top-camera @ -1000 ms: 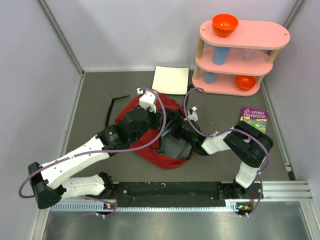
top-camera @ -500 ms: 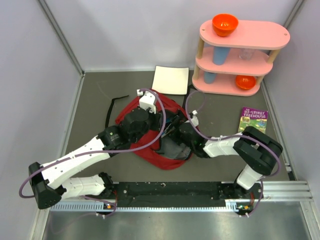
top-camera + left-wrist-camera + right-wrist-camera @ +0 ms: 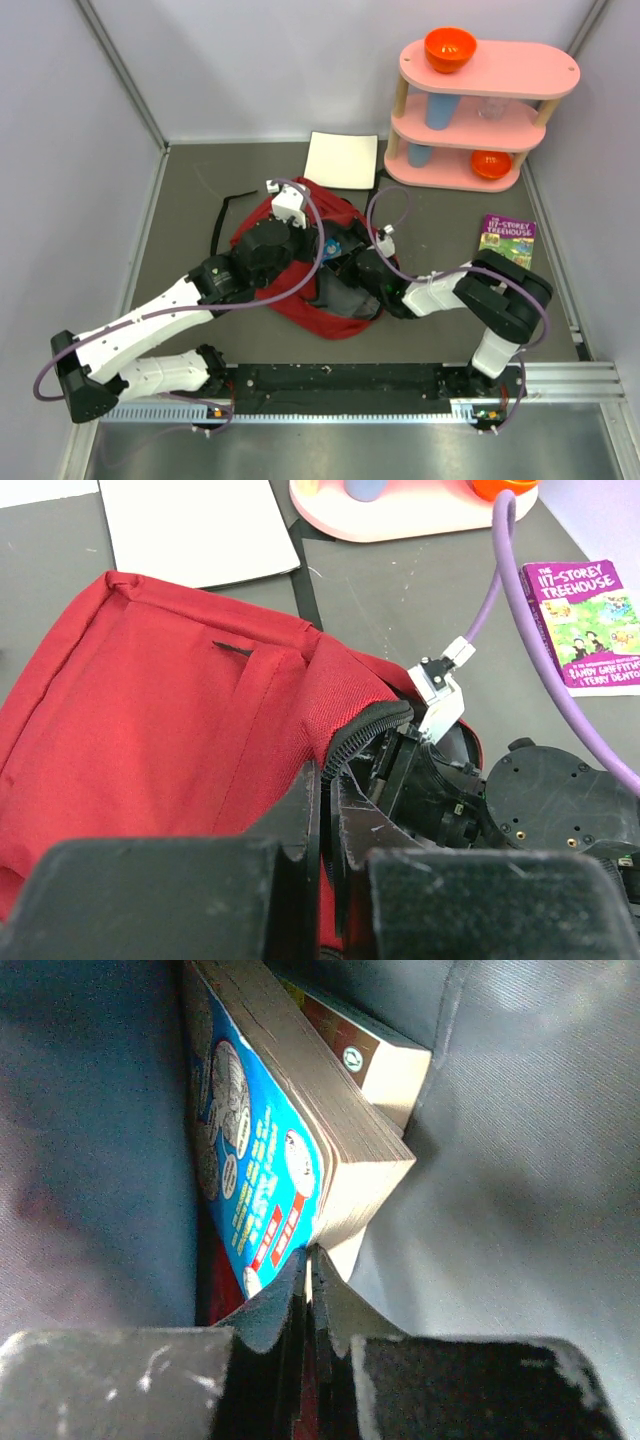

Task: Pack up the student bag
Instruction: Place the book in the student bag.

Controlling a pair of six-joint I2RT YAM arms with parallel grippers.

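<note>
A: Left to right, quick. Left side?

B: One left gripper (image 3: pixel 325 780), jaws closed, pinching the zippered rim of the student bag (image 3: pixel 320 320). One bag, dark red, lying mid-table (image 3: pixel 190 200) between the two arms, mouth facing right.

A: Behind it?

B: One white pad (image 3: pixel 342 160), flat, just beyond the bag's far edge.

A: Right arm?

B: One right gripper (image 3: pixel 308 1260), reaching inside the bag's grey lining. Fingers pressed together, nothing seen between them. The tips sit right at the lower corner of a blue-covered book (image 3: pixel 250 1180).

A: Books in the bag?

B: Two visible. The blue one, and a second book (image 3: pixel 375 1060) behind it, standing side by side in the corner.

A: Further right?

B: One pink shelf (image 3: pixel 500 70), three tiers. Orange bowls (image 3: pixel 449 48): two, one on the top tier, one on the bottom. Blue cups (image 3: pixel 440 108): two, on the middle and bottom tiers.

A: Last?

B: One purple book (image 3: pixel 508 238), flat on the table in front of the shelf, well apart from the bag.
</note>
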